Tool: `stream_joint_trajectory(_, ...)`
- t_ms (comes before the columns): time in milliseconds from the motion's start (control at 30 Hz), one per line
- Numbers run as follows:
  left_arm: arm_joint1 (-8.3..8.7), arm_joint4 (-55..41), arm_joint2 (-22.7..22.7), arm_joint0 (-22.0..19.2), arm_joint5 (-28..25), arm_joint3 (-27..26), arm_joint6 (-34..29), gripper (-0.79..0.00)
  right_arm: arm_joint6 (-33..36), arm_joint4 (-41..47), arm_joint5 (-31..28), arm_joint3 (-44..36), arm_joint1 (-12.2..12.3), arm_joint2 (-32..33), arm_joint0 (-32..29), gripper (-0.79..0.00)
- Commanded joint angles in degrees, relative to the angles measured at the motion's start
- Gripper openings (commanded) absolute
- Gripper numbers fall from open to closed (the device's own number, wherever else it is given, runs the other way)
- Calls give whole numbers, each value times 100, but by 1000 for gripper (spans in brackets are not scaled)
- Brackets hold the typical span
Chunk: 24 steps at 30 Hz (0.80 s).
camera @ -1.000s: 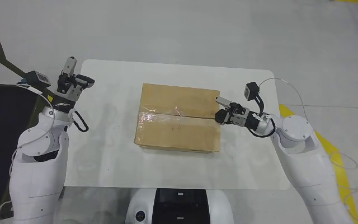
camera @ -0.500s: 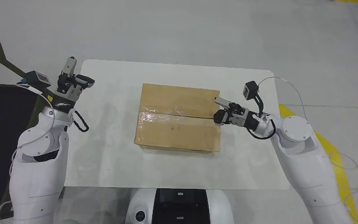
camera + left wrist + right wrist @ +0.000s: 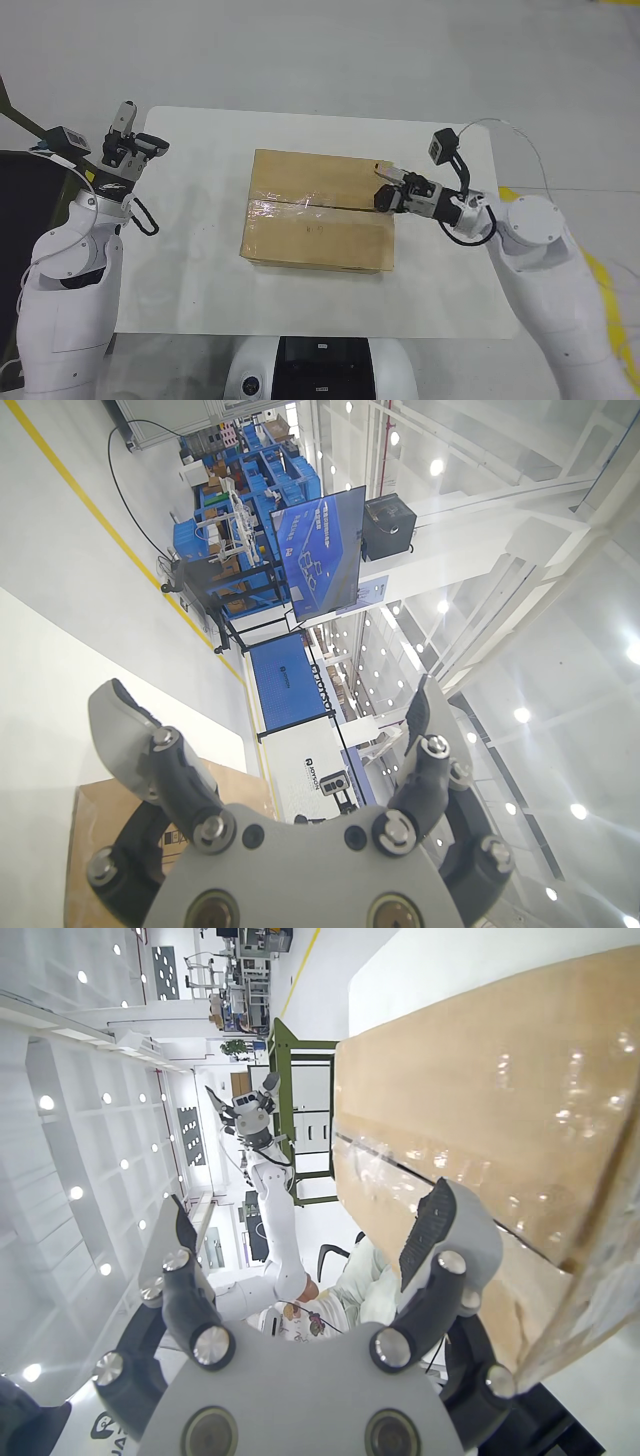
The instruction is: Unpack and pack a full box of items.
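- Cardboard box [image 3: 318, 210] is sitting mid-table [image 3: 180, 260], flaps taped shut.
- Right gripper [image 3: 383, 188] is hovering at the box's right edge by the seam [image 3: 310, 205], fingers spread.
- Left gripper [image 3: 135, 135] is hanging near the table's far-left corner, spread wide, gripping nothing.

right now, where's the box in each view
Top view: box in the middle of the table.
Left wrist view: a corner of the box behind the left gripper.
Right wrist view: box close up, just past the right gripper.
Shared landmark: the left gripper, by the table's corner in the top view, far off beyond the box in the right wrist view.
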Motion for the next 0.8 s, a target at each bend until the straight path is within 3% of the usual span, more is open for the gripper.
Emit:
stream_joint_trajectory(0, 0, 1, 0, 0, 0, -1, 0, 0, -62, 20, 77, -20, -33, -173, 159, 0)
stream_joint_trajectory(367, 0, 1, 0, 0, 0, -1, 0, 0, -410, 281, 289, 347, -343, -1364, 1219, 0)
stream_joint_trajectory(767, 0, 1, 0, 0, 0, -1, 0, 0, -558, 474, 290, 829, -614, -2065, 1911, 0)
